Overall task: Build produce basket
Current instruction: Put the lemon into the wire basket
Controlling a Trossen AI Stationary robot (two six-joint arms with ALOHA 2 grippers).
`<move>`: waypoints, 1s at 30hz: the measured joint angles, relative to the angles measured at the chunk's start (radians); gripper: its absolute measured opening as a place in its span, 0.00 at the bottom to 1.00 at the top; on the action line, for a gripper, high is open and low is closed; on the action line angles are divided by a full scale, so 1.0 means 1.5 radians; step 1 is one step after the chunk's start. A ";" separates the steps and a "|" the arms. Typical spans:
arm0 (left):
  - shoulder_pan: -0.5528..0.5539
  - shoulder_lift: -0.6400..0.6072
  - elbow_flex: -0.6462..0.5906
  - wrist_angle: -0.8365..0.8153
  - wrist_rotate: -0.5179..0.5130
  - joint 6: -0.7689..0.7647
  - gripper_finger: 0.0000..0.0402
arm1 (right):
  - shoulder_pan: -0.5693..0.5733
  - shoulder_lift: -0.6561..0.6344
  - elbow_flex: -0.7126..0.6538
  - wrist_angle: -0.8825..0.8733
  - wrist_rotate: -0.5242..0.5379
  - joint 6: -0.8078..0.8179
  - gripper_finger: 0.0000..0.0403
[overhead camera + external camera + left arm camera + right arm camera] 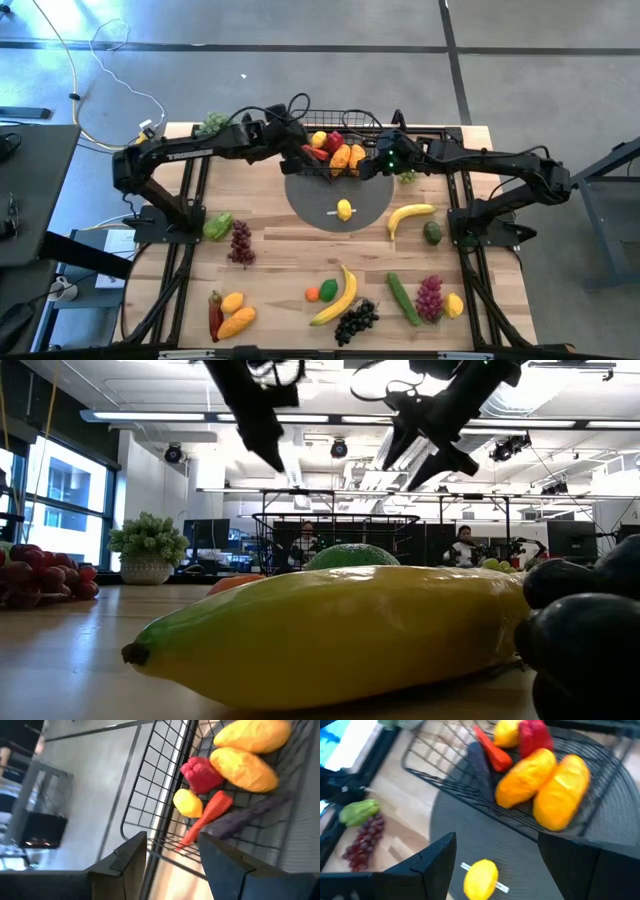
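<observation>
The black wire basket (340,112) stands on the far part of the grey round mat (310,200). It holds a lemon (187,802), a red pepper (200,774), a carrot (205,815), two orange-yellow fruits (540,780) and a dark purple piece (240,817). My left gripper (303,150) is open and hovers over the basket's left end; its fingers (130,855) stand either side of the wire rim (160,845). My right gripper (383,165) is open too, raised by the basket's right end. Another lemon (481,877) lies on the mat below it.
Loose produce lies over the near half of the table: a banana (410,214), an avocado (432,232), red grapes (241,242), a pale green pepper (217,226), a second banana (338,296), black grapes (356,320), a cucumber (402,297). A potted green plant sits at the far left corner.
</observation>
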 joint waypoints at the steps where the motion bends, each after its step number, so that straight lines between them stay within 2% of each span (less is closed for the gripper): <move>1: -0.003 -0.011 0.000 -0.012 0.002 -0.017 0.42 | 0.004 0.000 0.000 0.011 -0.005 -0.008 0.65; 7: -0.023 -0.075 0.001 -0.093 0.077 -0.112 0.42 | 0.037 0.000 0.000 0.059 -0.008 -0.020 0.65; 14: -0.032 -0.140 -0.020 -0.179 0.189 -0.206 0.42 | 0.095 0.000 0.000 0.087 0.018 0.066 0.65; 23: -0.080 -0.231 -0.125 -0.176 0.203 -0.300 0.42 | 0.168 0.028 0.000 0.106 0.063 0.156 0.65; 30: -0.115 -0.245 -0.152 -0.178 0.230 -0.360 0.42 | 0.195 0.067 0.000 0.154 0.062 0.196 0.65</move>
